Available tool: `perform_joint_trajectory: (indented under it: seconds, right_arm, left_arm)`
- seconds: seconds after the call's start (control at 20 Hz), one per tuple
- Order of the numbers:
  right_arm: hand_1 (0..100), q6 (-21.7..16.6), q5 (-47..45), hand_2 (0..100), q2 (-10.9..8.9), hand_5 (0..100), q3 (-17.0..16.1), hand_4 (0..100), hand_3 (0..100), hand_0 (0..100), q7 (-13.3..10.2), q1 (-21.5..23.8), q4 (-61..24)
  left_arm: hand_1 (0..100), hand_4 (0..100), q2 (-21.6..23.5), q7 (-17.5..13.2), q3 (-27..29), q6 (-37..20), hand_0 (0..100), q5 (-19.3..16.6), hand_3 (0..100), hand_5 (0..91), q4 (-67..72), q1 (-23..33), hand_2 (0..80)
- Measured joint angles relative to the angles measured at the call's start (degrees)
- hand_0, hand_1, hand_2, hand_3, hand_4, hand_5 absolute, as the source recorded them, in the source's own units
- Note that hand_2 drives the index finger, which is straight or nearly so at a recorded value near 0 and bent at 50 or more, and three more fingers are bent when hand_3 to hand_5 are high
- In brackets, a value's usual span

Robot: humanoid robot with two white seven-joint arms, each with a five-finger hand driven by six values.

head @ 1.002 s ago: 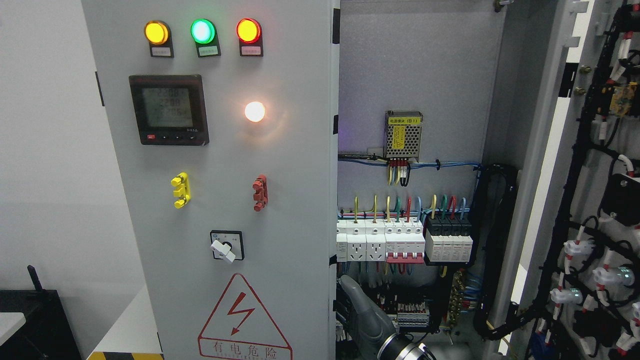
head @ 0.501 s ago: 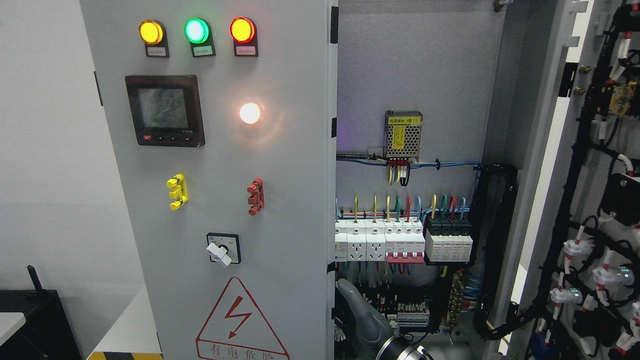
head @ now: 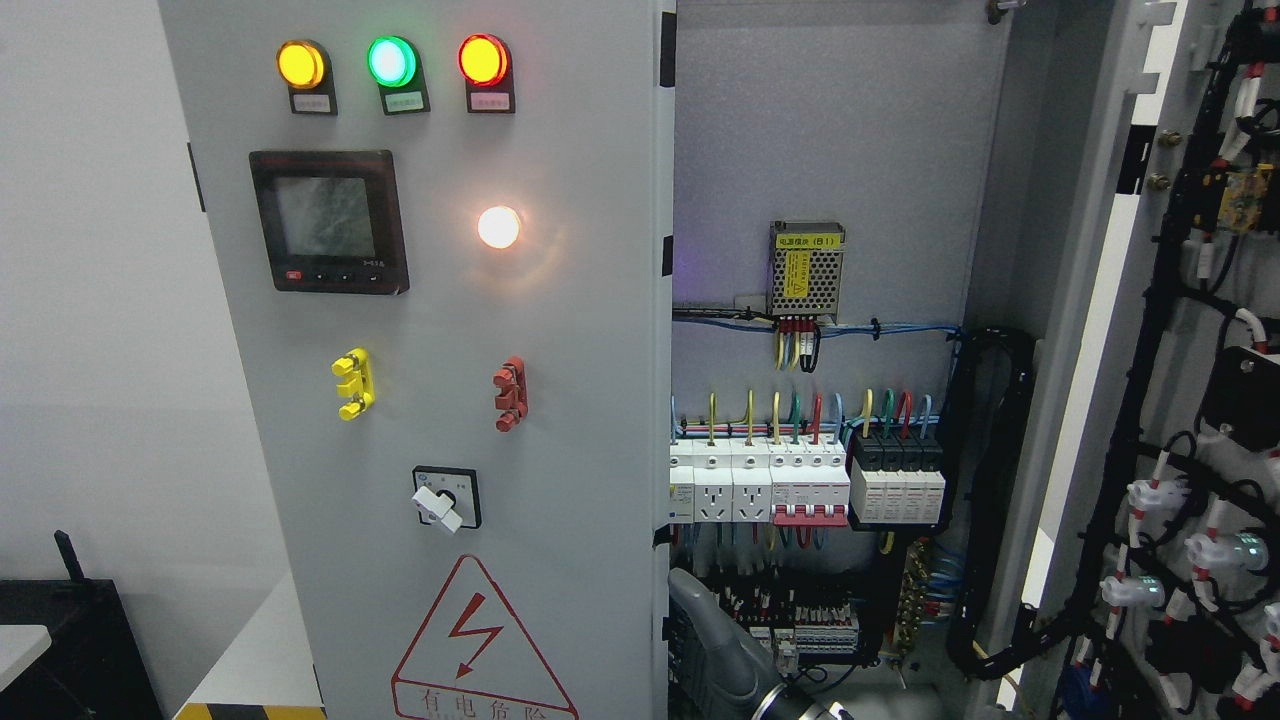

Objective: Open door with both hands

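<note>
One grey hand (head: 715,640) at the bottom edge, mostly cut off, arm side unclear, fingers too hidden to tell, by the left door (head: 450,400) edge, right door (head: 1180,400) swung wide, hand slightly lower than before.

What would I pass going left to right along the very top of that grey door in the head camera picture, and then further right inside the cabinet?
Amber light → green light → red light → door's right edge → perforated metal box with a yellow label → the right door, swung open with its wiring showing.
</note>
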Motion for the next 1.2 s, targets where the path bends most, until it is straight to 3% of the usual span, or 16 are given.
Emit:
perform_joint_trajectory:
  seconds: [1.2]
  right_arm:
    - [0,0.0,-2.51,0,0.0,0,2.59,0,0,23,0.39,3.95,-5.76]
  left_arm:
    - [0,3,0.0,0.0,0.0,-0.02,0,0.0,0,0.0,-0.01,0.0,0.0]
